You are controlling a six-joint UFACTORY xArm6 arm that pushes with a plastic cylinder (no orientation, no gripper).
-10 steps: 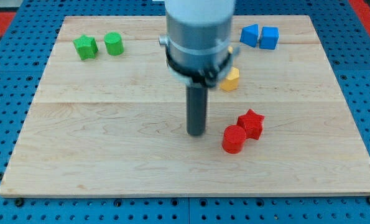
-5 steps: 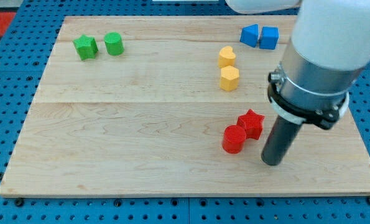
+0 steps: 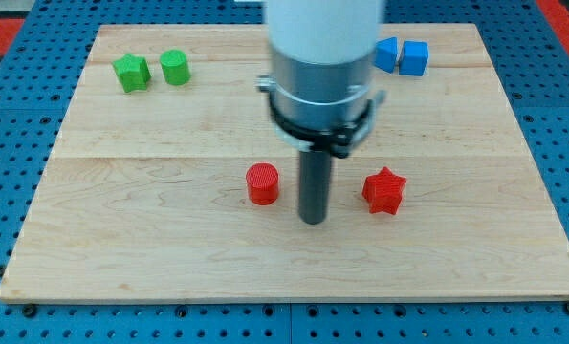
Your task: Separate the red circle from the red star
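The red circle (image 3: 262, 183) stands on the wooden board (image 3: 150, 220), left of centre. The red star (image 3: 383, 190) lies to its right, well apart from it. My tip (image 3: 312, 219) rests on the board between the two, nearer the circle and slightly below both. It touches neither block.
A green star (image 3: 131, 72) and a green cylinder (image 3: 175, 67) sit at the view's top left. Two blue blocks (image 3: 403, 56) sit at the top right, partly behind the arm. The arm's body hides the board's upper middle, where yellow blocks stood earlier.
The red circle has slid left, away from the red star it was touching. My tip swept from the right of the pair to the left, ending between them.
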